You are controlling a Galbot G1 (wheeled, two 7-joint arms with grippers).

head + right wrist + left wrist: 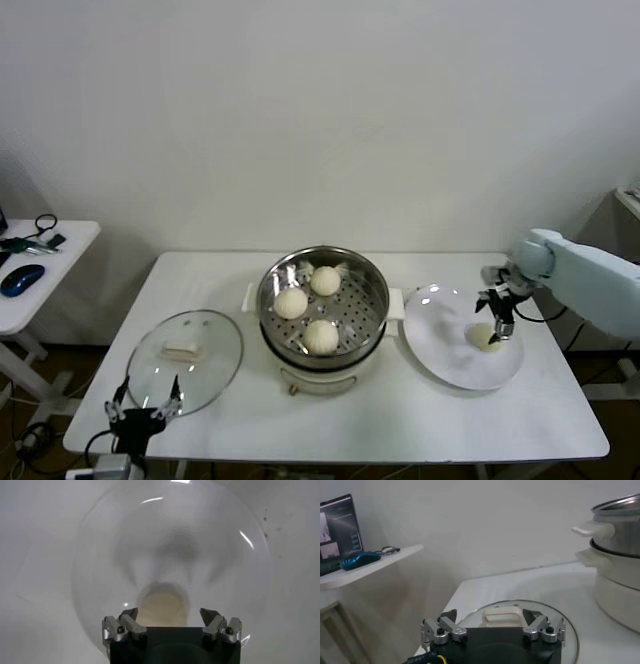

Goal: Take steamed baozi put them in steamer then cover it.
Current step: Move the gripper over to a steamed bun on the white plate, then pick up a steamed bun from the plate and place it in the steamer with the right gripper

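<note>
— What do we look like from above?

— Our right arm (590, 272) wears a smooth, pale blue-white shell, rounded at the joint, with black cables at the wrist.

— And our claws?

— The right claw (499, 322) is black; the left claw (143, 411) too, on a black block, with grey metal finger links, dark screws, and a yellow wire below.

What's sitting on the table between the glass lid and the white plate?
In the head view, the steamer stands between the glass lid and the white plate, with three baozi already inside.
</note>
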